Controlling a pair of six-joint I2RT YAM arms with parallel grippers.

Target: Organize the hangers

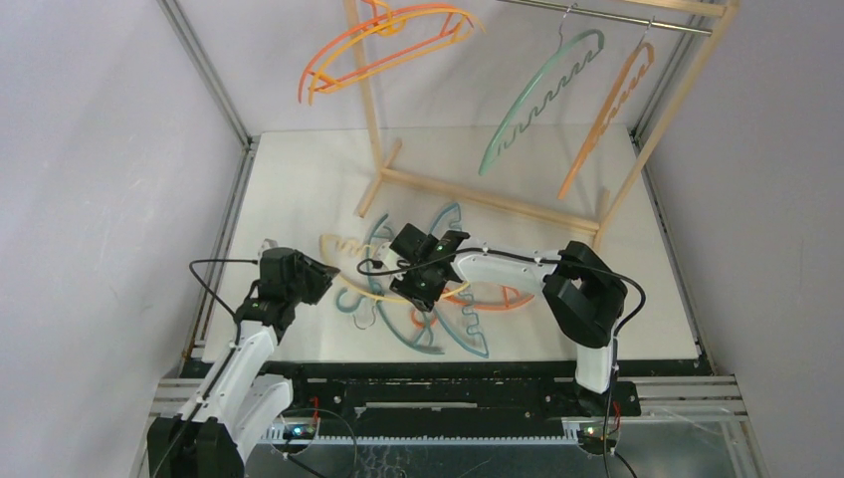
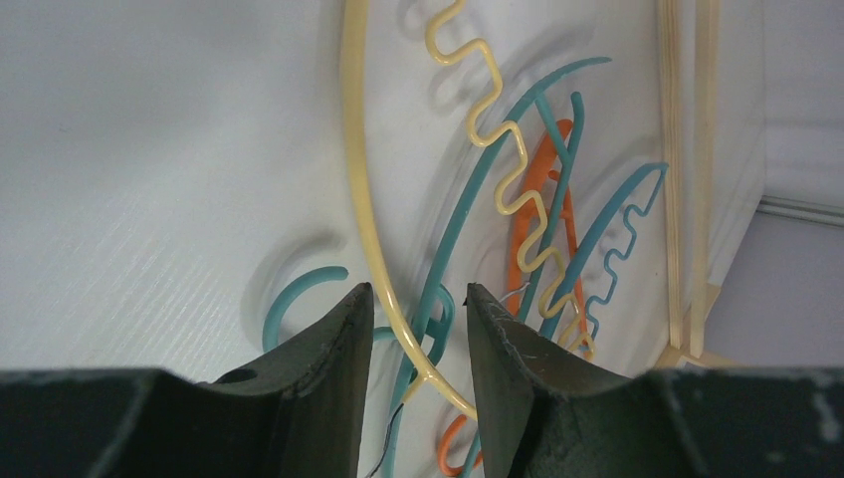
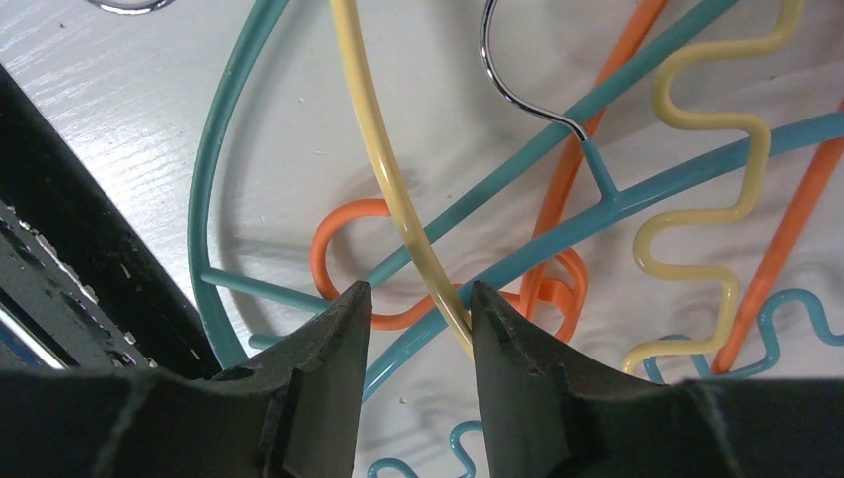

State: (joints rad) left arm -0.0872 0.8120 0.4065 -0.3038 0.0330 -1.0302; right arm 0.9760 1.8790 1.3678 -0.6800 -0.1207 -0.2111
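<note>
While a few hangers (image 1: 537, 82) hang on the rack (image 1: 488, 196), we've a pile (image 1: 443, 334) left. Left gripper (image 2: 416, 294) hovers above and right gripper (image 3: 413, 291) straddles the yellow hanger (image 2: 355, 149), jaws apart.

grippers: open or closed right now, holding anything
Left gripper: open, hovering above the yellow hanger, not clamped.
Right gripper: open, straddling the same hanger.

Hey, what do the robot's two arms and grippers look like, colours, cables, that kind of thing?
The left arm and right arm have white shells joined by chunky black joint housings. A loose black cable loops beside each. The left gripper and right gripper are black, with two matte tapered fingers. A small green light glows on the right wrist.
</note>
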